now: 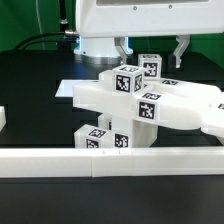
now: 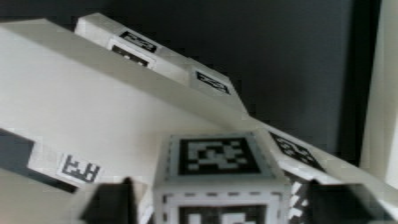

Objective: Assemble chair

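Note:
The chair's glossy white parts lie piled in the middle of the table [image 1: 40, 75]. A long flat slab [image 1: 185, 108] lies across tagged blocks [image 1: 128, 79], with more tagged blocks [image 1: 108, 139] under it. My gripper [image 1: 151, 50] hangs over the far side of the pile, its dark fingers [image 1: 122, 47] spread wide on either side of a short tagged post [image 1: 150, 67]. In the wrist view this post [image 2: 221, 160] stands between my gripper's [image 2: 214, 203] fingers [image 2: 112, 202] with a gap on each side. Behind it runs a long white frame [image 2: 125, 90] bearing several tags.
A long low white border rail [image 1: 110, 161] runs across the front of the table. A short white rail end [image 1: 3, 118] shows at the exterior view's left edge. A thin flat white sheet [image 1: 68, 88] lies behind the pile. Black cables [image 1: 35, 42] lie at the back left.

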Controlling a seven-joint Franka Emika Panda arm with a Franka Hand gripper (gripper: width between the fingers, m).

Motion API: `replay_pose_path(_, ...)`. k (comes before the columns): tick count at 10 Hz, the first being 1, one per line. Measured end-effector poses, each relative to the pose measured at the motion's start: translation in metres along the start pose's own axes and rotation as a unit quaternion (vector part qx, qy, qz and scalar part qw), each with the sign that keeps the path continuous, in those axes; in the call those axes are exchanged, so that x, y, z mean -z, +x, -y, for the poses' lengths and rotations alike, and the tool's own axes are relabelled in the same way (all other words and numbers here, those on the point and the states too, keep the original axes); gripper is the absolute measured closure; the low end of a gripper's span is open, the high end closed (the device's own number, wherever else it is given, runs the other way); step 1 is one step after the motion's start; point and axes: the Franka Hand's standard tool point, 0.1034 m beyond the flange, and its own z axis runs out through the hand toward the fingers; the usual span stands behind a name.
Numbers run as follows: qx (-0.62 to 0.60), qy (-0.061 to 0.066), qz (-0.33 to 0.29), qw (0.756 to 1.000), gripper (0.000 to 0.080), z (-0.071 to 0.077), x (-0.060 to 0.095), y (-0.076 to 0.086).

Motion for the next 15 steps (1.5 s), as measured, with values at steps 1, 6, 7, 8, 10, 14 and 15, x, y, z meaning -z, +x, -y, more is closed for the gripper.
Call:
replay_pose_path(1,0.000,0.000,0.000,1.000,0.0413,0.000,0.000,0.000)
replay_pose_path(6,-0.064,0.001,-0.007,0.998,0.0517,-0.005,0.000,-0.002)
replay_pose_path(7,-0.142,0.008,-0.014,0.990,0.0517,-0.007,0.000,-0.003)
replay_pose_path(8,-0.178,0.012,-0.019,0.984,0.0517,-0.008,0.000,-0.002)
replay_pose_path(10,-0.264,0.023,-0.024,0.964,0.0515,-0.008,0.000,-0.002)
replay_pose_path(14,-0.455,0.040,-0.016,0.889,0.0515,-0.012,0.000,-0.003)
replay_pose_path(15,-0.510,0.047,-0.011,0.859,0.0515,-0.013,0.000,-0.004)
